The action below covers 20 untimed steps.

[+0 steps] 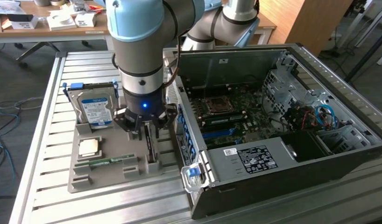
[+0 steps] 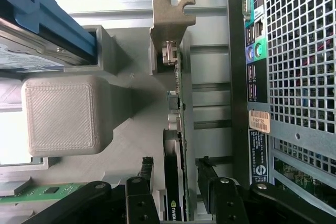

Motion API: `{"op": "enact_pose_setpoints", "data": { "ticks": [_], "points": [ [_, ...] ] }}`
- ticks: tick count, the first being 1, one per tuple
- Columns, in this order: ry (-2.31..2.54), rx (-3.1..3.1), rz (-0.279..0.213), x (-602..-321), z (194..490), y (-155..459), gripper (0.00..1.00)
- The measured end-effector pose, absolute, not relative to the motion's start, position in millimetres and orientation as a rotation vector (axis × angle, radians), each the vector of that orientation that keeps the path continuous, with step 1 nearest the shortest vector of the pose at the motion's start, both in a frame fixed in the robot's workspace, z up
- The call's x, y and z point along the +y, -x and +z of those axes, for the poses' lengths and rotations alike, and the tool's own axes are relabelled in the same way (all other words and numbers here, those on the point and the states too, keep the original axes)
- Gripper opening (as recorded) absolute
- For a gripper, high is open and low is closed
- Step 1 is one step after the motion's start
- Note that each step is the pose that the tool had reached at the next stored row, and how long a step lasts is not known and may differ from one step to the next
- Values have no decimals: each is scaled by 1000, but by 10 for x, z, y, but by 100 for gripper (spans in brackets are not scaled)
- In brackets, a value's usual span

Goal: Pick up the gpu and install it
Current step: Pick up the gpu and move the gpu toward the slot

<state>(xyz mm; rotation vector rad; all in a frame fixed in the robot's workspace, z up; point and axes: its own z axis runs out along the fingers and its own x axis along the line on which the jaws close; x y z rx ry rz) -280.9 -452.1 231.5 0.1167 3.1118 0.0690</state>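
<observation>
- End effector (image 1: 147, 131) hangs low over the grey parts holder (image 1: 85, 179), straight above the gpu (image 1: 151, 149).
- Black fingers (image 2: 147, 179) spread, one on each flat side of the card; a gap shows between each finger and the card, so nothing is pinched.
- Seen from the wrist, the gpu (image 2: 176, 129) stands upright on its long edge in a narrow slot of the holder. Its metal bracket (image 2: 172, 11) is at the end away from the fingers.
- That slot is on the holder's side nearest the computer case (image 1: 284, 130), toward the exterior view's right.
- Hard drive (image 1: 95, 109), silver with a blue label, is propped at the holder's far end, on the exterior view's left of the arm.
- Memory stick (image 1: 107, 161), green, stands on its long edge in the holder, apart from the gpu. A square tan chip (image 1: 88, 148) sits between it and the hard drive.
- Case lies on its side with the panel off and the motherboard (image 1: 231, 112) exposed.
- Holder and case rest just beside each other on the slatted aluminium tabletop (image 1: 41, 196).
</observation>
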Motion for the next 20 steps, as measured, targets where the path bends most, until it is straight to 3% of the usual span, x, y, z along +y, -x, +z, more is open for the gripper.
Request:
{"op": "enact_pose_setpoints", "data": {
  "ticks": [20],
  "points": [
    [-117, 3111, 69, -4525, 2316, 2816, 46]
  ]
}}
